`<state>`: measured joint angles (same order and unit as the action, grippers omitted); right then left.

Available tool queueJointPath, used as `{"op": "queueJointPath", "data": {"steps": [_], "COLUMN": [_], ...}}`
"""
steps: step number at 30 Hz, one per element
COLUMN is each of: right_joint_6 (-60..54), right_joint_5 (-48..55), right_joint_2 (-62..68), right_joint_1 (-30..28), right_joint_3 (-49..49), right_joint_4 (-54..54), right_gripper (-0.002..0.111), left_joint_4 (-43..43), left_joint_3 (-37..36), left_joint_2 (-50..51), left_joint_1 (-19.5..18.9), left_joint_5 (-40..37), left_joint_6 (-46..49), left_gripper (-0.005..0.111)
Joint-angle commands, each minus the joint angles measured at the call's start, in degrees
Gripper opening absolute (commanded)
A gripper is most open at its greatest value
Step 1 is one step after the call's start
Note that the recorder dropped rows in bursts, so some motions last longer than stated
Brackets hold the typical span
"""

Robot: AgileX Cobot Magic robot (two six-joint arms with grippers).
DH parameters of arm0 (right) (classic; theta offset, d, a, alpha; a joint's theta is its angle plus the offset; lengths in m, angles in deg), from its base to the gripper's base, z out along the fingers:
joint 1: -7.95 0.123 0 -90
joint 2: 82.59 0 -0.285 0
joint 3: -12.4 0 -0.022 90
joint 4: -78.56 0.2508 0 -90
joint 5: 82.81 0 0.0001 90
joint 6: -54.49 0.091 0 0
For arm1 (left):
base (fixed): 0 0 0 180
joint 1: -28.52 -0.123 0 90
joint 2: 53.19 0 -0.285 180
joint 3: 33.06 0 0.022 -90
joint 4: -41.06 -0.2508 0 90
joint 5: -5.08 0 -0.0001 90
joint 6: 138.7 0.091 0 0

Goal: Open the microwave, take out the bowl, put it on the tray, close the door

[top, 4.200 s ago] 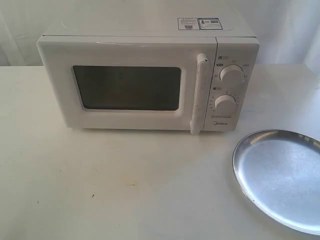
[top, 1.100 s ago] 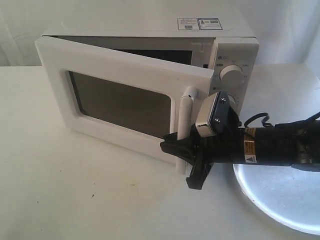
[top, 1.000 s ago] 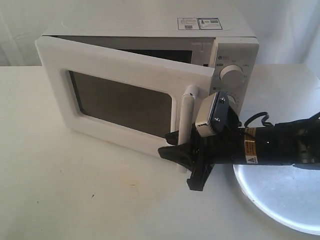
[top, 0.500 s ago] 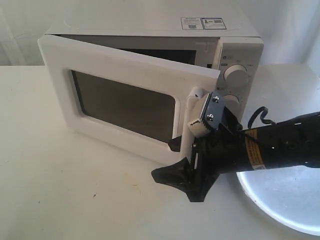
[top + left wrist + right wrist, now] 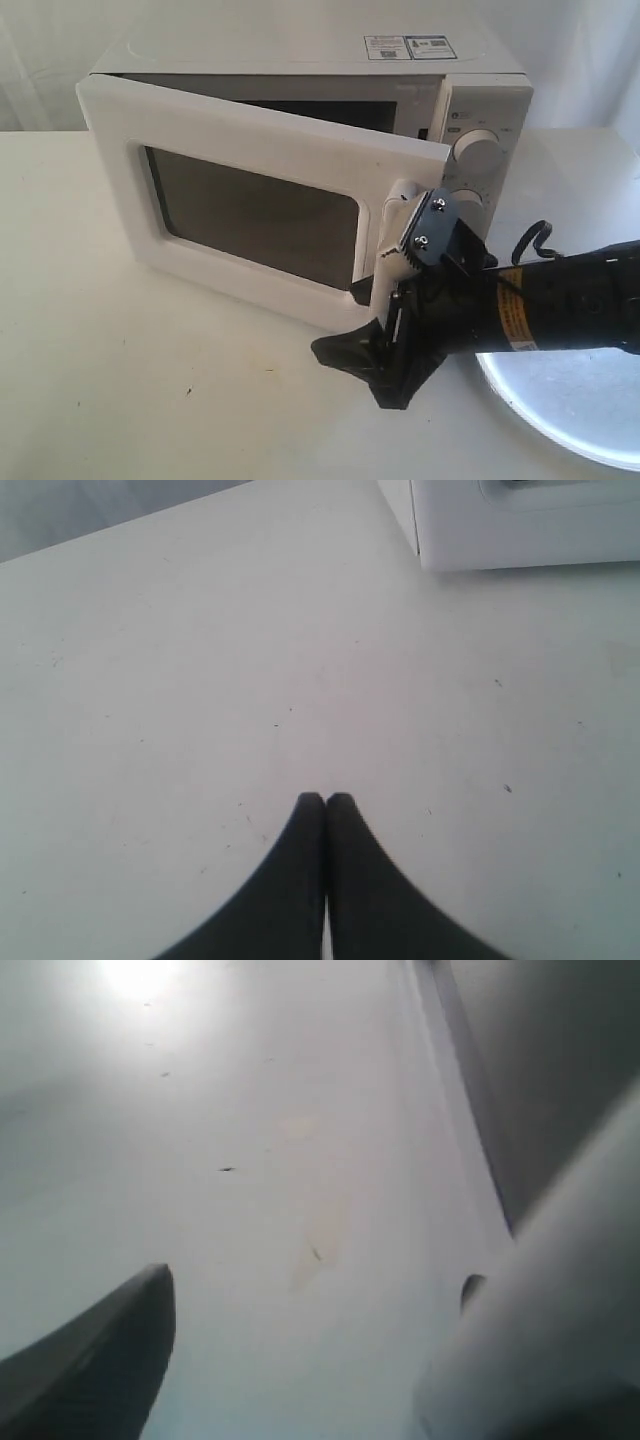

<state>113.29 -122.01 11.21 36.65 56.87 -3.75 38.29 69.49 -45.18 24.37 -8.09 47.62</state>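
White matte tabletop [image 5: 150, 380] and pale draped backdrop frame the exterior view, where the boxy white microwave [image 5: 300, 55] sits at centre, glossy stickers [image 5: 408, 46] on its flat top and two round knobs [image 5: 478, 150] on its panel. Its door [image 5: 250, 140], dark rectangular window set in smooth white plastic, stands ajar, swung out from the hinge on the left. The right gripper [image 5: 348, 320], matte black, sits at the foot of the rounded bar handle [image 5: 392, 235], fingers spread on either side of it. The round, shiny metal tray [image 5: 560, 410] lies on the table beside the microwave, partly behind the arm.

From the left wrist, the left gripper [image 5: 325, 802] hangs over bare, speckled tabletop, its tapered black fingers pressed together; a lower corner of the microwave shows beyond.

From the right wrist, one dark finger [image 5: 100, 1360] stands well apart from the blurred white handle; a dark sliver behind the bar is possibly the other finger.
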Motion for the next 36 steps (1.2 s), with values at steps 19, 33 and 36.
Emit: {"op": "queueJointPath", "data": {"steps": [19,33,36], "right_joint_6": [9.93,-12.19,-12.19], "right_joint_5": [0.93,30.09,25.95], "right_joint_2": [-10.93,-13.77,-13.36], "right_joint_1": [-1.16,-1.16,-1.16], "right_joint_3": [5.19,-11.3,-12.3], "right_joint_4": [2.54,21.21,21.21], "right_gripper": [0.016,0.0,0.0], "left_joint_4": [0.22,0.22,0.22], "left_joint_3": [0.24,0.24,0.24], "left_joint_2": [-0.22,-0.22,-0.22], "left_joint_1": [0.21,0.21,0.21], "left_joint_5": [-0.13,-0.13,-0.13], "left_joint_6": [-0.1,-0.1,-0.1], "left_gripper": [0.0,0.0,0.0]}}
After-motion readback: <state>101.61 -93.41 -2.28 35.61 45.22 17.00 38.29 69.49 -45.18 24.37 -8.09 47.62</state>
